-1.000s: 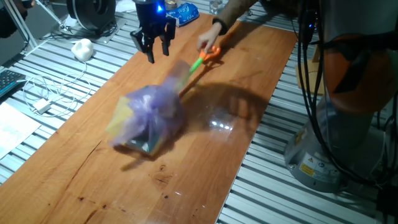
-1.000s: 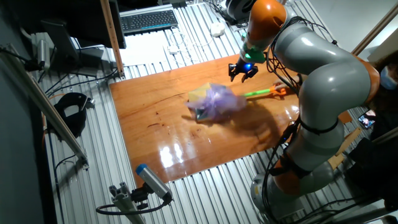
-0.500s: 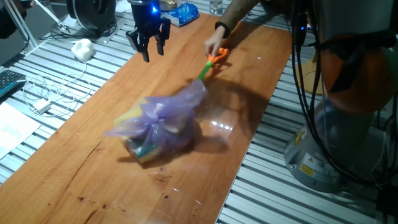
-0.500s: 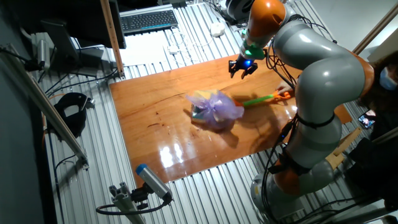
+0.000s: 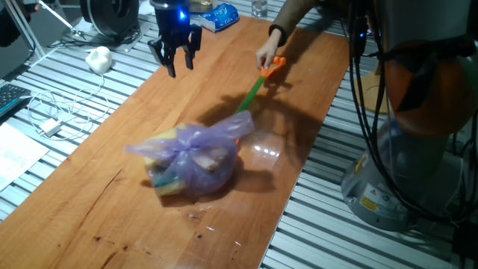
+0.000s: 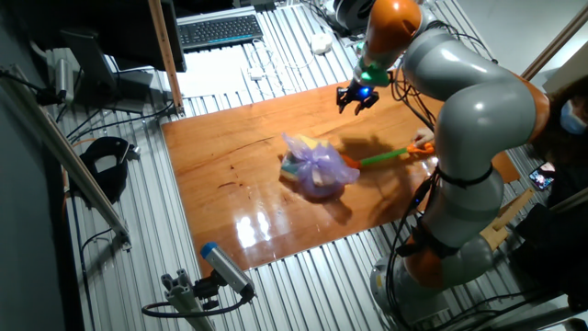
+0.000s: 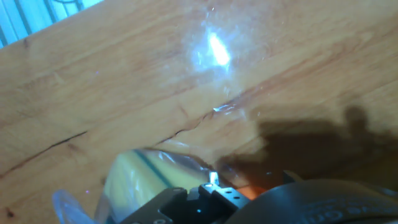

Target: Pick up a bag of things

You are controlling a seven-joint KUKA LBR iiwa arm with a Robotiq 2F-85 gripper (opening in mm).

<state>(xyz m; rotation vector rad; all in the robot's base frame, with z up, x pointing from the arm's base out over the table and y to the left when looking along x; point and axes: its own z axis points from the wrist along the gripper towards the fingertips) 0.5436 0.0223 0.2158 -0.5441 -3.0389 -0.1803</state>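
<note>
We see the bag of things (image 5: 190, 157) lying mid-table, well apart from our gripper (image 5: 175, 61), which hangs empty with fingers spread, and we judge the thin plastic soft, light and slippery, best pinched at its gathered knot.

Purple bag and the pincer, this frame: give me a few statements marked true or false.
1. The pincer is holding the bag. False: it hangs empty above the table, well apart from the bag.
2. The bag lies on the table. True.
3. A person's hand holds the toy shovel. True.
4. The shovel's far end points away from the bag. False: it reaches the bag.
5. Yellow shows through the bag. True.
</note>
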